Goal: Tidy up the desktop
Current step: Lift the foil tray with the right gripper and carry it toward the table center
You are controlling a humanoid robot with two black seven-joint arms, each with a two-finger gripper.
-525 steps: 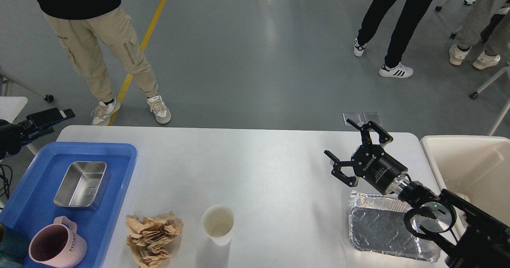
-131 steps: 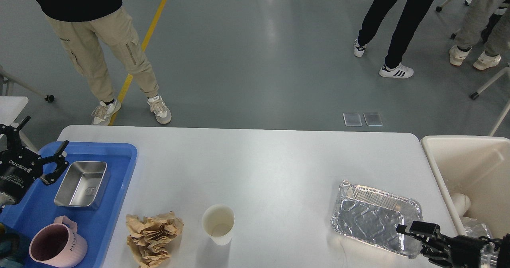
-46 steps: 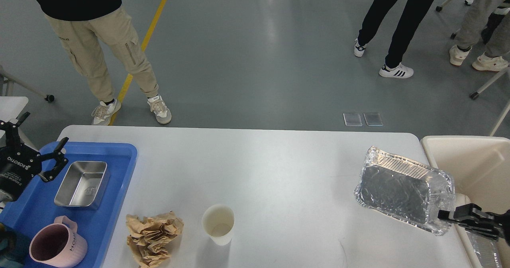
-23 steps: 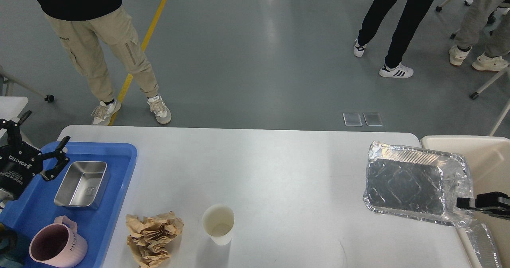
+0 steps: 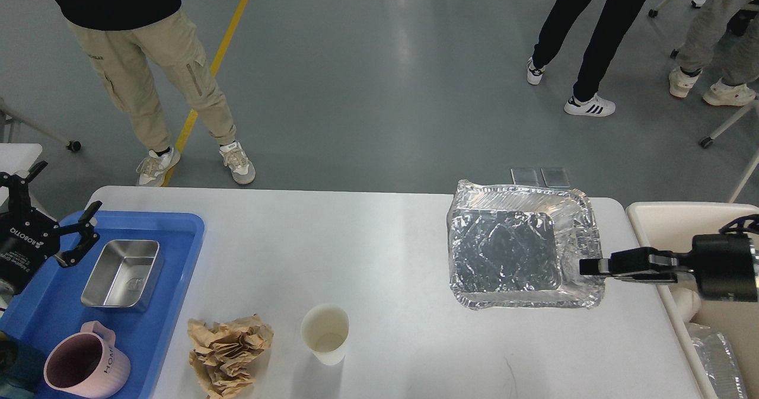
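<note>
The robot's right gripper (image 5: 593, 266), jaws pinched on the rim of a lifted foil tray (image 5: 517, 245) over the desktop (image 5: 367, 257) at 3 o'clock, apparently must next swing it toward the middle of the table; the left gripper (image 5: 41, 221) hangs wide open at 9 o'clock.
</note>
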